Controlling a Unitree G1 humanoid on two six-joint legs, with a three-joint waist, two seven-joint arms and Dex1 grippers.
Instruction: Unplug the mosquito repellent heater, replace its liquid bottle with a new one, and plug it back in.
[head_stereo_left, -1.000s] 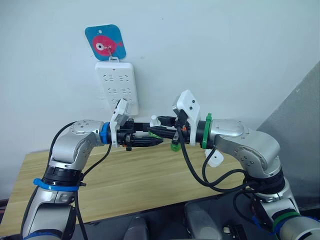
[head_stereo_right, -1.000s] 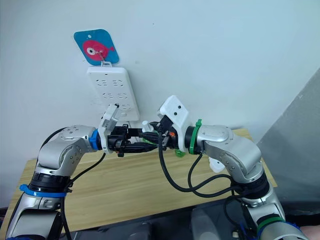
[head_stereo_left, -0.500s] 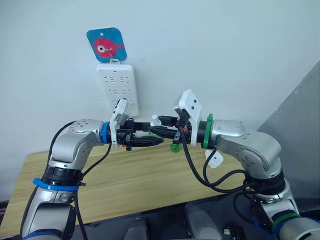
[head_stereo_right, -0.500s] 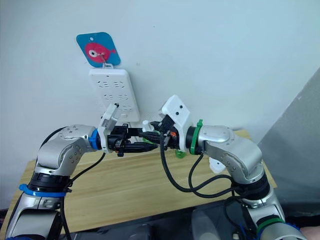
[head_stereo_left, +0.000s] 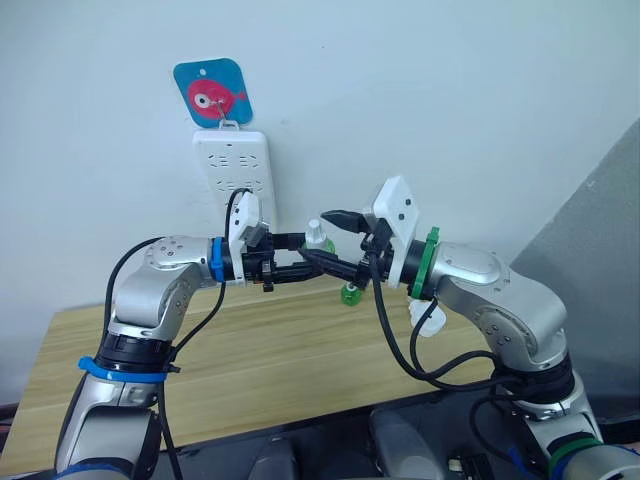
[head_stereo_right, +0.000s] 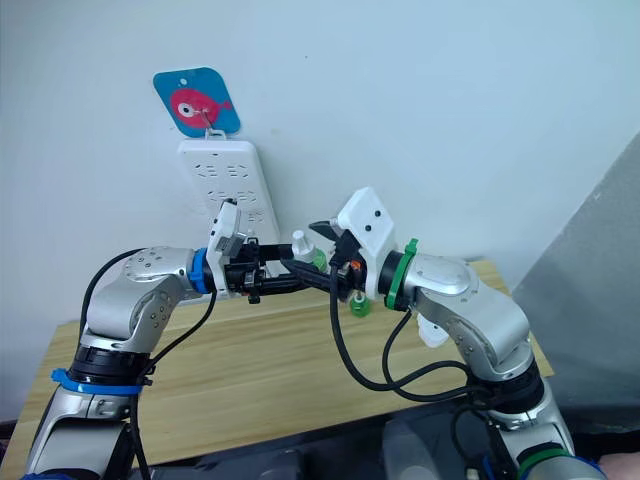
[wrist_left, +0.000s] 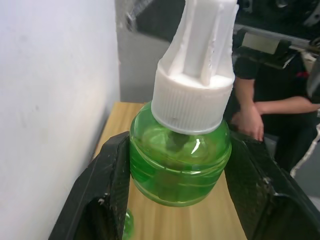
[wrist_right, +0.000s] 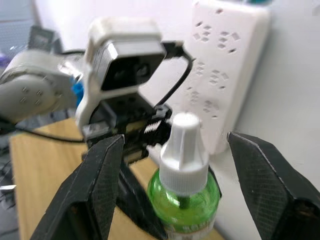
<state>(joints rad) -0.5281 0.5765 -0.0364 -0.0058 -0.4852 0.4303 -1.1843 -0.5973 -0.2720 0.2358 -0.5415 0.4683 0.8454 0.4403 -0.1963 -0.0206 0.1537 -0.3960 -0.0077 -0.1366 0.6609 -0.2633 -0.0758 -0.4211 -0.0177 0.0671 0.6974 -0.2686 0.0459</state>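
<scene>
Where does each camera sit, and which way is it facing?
Head eye views: look forward and down over both arms at the long white power strip on the wall.
Left wrist view: looks along the left hand, shut on the green liquid bottle with white cap.
Right wrist view: looks along the open right hand straddling that bottle, toward the left hand.
Shared: the bottle.

no readable text, labels or numbers anywhere.
</scene>
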